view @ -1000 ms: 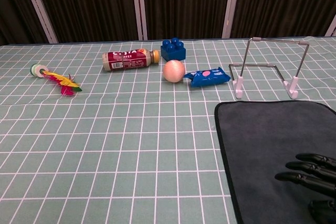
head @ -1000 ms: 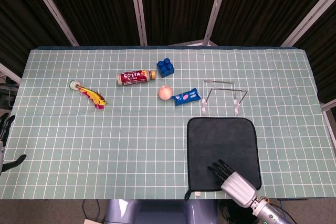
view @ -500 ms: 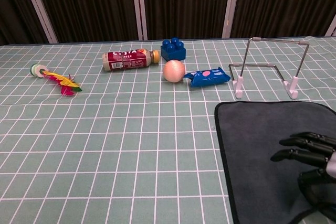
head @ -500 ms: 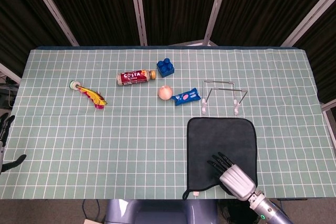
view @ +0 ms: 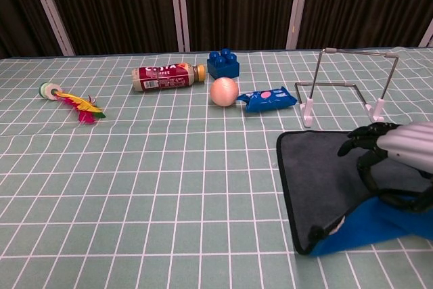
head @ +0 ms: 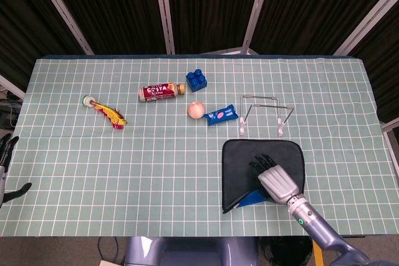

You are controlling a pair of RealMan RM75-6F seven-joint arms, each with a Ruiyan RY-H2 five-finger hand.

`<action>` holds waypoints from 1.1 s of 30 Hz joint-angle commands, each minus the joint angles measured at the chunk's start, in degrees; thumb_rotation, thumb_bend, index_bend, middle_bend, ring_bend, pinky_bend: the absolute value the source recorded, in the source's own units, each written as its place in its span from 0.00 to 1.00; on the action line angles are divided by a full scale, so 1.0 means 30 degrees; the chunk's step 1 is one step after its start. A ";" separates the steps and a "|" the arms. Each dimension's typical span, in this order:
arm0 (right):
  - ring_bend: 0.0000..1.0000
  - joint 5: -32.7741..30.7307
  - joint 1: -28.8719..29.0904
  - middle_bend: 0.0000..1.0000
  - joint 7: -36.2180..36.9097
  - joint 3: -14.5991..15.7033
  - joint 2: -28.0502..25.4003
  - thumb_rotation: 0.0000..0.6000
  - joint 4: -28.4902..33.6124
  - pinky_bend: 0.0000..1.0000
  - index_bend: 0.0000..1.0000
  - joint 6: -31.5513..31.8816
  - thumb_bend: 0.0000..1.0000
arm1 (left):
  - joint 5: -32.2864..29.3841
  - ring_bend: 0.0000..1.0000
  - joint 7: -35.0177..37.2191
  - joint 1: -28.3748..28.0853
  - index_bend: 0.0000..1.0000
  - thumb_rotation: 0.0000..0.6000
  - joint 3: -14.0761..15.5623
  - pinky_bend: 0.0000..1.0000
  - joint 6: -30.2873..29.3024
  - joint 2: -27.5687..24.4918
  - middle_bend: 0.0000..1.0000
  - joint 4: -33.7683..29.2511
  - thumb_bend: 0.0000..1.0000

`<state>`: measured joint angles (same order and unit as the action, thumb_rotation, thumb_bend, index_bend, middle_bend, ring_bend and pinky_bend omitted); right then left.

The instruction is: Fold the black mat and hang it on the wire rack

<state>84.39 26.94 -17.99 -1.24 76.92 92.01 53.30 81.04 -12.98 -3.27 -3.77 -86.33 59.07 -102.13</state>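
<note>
The black mat (head: 246,163) (view: 318,177) lies at the front right of the table. My right hand (head: 273,179) (view: 392,160) grips its near edge and holds it lifted and folded back, so the blue underside (head: 252,199) (view: 369,231) shows. The wire rack (head: 262,114) (view: 345,89) stands upright just behind the mat, apart from it. My left hand (head: 5,160) hangs off the table's left edge, holding nothing, with its fingers apart.
A blue snack packet (head: 221,115) (view: 269,98), a peach ball (head: 196,109) (view: 224,91), a bottle (head: 161,91) (view: 166,76) and a blue block (head: 197,79) (view: 223,63) lie behind the mat. A feathered toy (head: 107,111) (view: 71,101) lies at the left.
My right hand has moved away from the table's front edge toward the rack, carrying the mat's near edge up and over, so the blue underside now shows.
</note>
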 commanded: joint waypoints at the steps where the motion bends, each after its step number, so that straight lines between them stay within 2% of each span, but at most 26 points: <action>1: 0.00 -0.1553 0.0773 0.13 -0.1037 -0.0874 0.0057 1.00 0.0134 0.00 0.61 -0.0996 0.39 | -0.0094 0.00 -0.0044 -0.0038 0.00 1.00 -0.0028 0.00 0.0068 0.0025 0.00 0.0027 0.00; 13: 0.00 -0.6886 0.2677 0.14 -0.3637 -0.2288 0.1114 1.00 -0.1447 0.00 0.62 -0.2349 0.40 | -0.0737 0.00 -0.0350 -0.0284 0.00 1.00 -0.0160 0.00 0.0535 0.0235 0.00 0.0260 0.00; 33: 0.00 -0.9032 0.4006 0.14 -0.3560 -0.2211 0.2083 1.00 -0.3660 0.00 0.62 -0.2269 0.40 | -0.1093 0.00 -0.0687 -0.0465 0.00 1.00 -0.0181 0.00 0.0737 0.0419 0.00 0.0338 0.00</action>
<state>57.46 38.80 -28.58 -7.89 82.99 81.22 46.42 77.76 -15.04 -4.66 -4.32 -84.11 60.33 -101.12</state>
